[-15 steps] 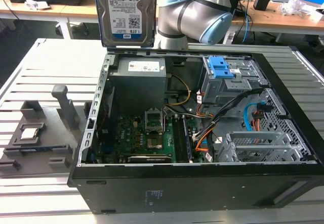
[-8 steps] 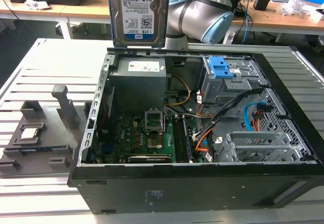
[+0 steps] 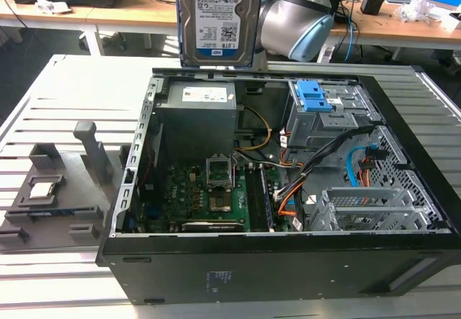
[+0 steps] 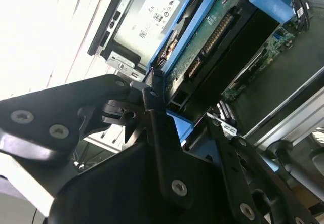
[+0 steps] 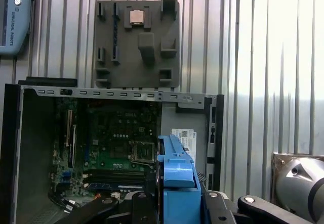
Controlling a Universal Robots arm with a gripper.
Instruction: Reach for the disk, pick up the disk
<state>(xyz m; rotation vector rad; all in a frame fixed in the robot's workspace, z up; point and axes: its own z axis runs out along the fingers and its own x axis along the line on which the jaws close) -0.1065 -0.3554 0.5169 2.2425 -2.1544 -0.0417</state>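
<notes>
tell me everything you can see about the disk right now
The disk is a silver metal rectangular drive with a white-and-blue label, set in a blue plastic carrier frame. It hangs upright in the air above the far wall of the open computer case, with its label facing the exterior view. In the second wrist view its green circuit-board underside shows. The gripper is shut on it, black fingers pressing against the frame's sides.

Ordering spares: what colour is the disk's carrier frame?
Blue; the frame shows best in the first wrist view.
</notes>
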